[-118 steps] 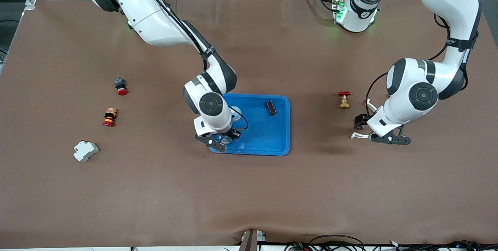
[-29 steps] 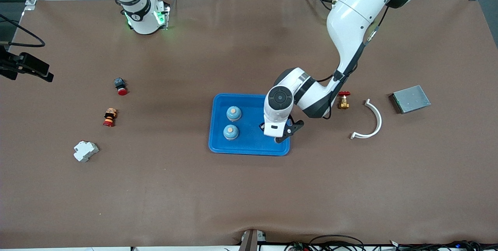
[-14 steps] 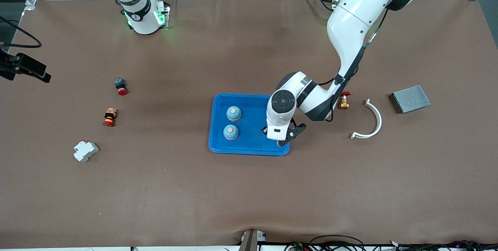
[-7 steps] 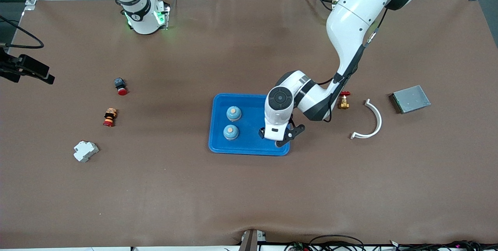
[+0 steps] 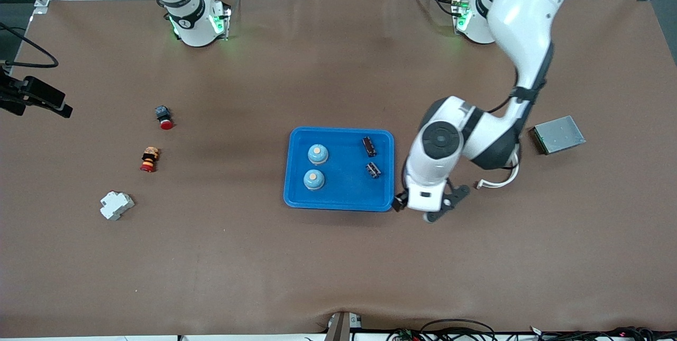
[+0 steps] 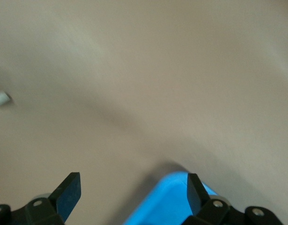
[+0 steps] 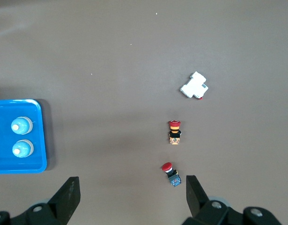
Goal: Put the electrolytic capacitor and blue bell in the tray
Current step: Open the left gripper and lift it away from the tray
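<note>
The bright-blue tray (image 5: 346, 193) lies mid-table. In it stand two blue bells (image 5: 317, 154) (image 5: 313, 179), and two dark electrolytic capacitors (image 5: 369, 146) (image 5: 374, 169) lie toward the left arm's end. My left gripper (image 5: 415, 213) is open and empty, just off the tray's corner on the left arm's side. The left wrist view shows that corner (image 6: 167, 201) between its wide-apart fingers (image 6: 69, 194). My right gripper (image 7: 129, 187) is open and empty. It is held high over the right arm's end of the table, and its view shows the tray (image 7: 44, 136) and both bells (image 7: 21, 125).
Two red-capped push buttons (image 5: 164, 117) (image 5: 149, 159) and a white breaker (image 5: 116, 205) lie toward the right arm's end. A white curved piece (image 5: 502, 178), partly under the left arm, and a grey metal box (image 5: 559, 134) lie toward the left arm's end.
The left gripper has left a second capacitor in the tray and moved out past the tray's corner toward the left arm's end. The right arm, earlier over the tray, stays withdrawn.
</note>
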